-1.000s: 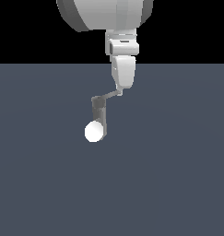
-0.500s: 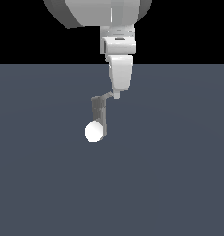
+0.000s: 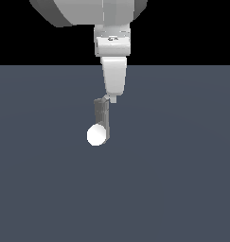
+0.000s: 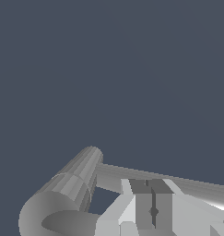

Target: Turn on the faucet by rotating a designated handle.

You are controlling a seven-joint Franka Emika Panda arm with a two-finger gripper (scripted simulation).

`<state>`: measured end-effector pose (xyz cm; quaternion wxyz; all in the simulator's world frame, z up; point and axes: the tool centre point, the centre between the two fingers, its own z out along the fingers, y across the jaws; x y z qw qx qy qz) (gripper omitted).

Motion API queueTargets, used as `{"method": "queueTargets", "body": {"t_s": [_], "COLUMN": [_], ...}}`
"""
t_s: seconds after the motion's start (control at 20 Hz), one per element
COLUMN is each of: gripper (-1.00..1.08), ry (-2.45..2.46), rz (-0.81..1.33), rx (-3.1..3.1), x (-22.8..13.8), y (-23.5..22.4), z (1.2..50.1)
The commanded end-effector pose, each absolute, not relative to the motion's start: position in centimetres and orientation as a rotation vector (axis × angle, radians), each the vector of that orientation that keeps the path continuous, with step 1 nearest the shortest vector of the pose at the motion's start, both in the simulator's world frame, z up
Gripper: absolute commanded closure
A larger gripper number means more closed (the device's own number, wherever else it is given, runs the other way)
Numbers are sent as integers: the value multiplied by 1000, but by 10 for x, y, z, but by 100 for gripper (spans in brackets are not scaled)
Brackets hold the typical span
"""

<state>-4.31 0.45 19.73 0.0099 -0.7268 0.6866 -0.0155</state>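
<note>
The faucet (image 3: 101,116) is a small grey upright column on the dark floor, with a white ball (image 3: 96,135) at its lower end. In the exterior view only a short stub of its thin grey handle (image 3: 105,99) shows at the top, reaching toward my gripper (image 3: 113,98). The gripper hangs straight down and its tip touches the handle's end, on the exterior view's right. In the wrist view the column (image 4: 74,182) lies beside the gripper (image 4: 149,185), and the handle (image 4: 196,186) runs toward the fingers. The fingers are pressed together and hold nothing.
A flat, dark grey-blue floor (image 3: 182,189) spreads around the faucet. The white robot arm (image 3: 111,42) comes down from above. Nothing else shows.
My gripper has moved toward the exterior view's left. The handle has swung with it and now looks much shorter, close beside the column's top.
</note>
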Motion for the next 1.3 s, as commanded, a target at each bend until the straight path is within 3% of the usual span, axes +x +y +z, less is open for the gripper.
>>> {"method": "queueTargets", "body": {"t_s": [0.0, 0.35, 0.4, 1.25], "gripper": [108, 108, 108, 108], "ry": [2120, 2122, 2163, 2129], "rz": [-21, 0, -45, -8], "rx": [-2305, -2317, -2250, -2306], "x": [-52, -64, -51, -25], "y": [34, 70, 40, 112], "z": [189, 182, 197, 185]}}
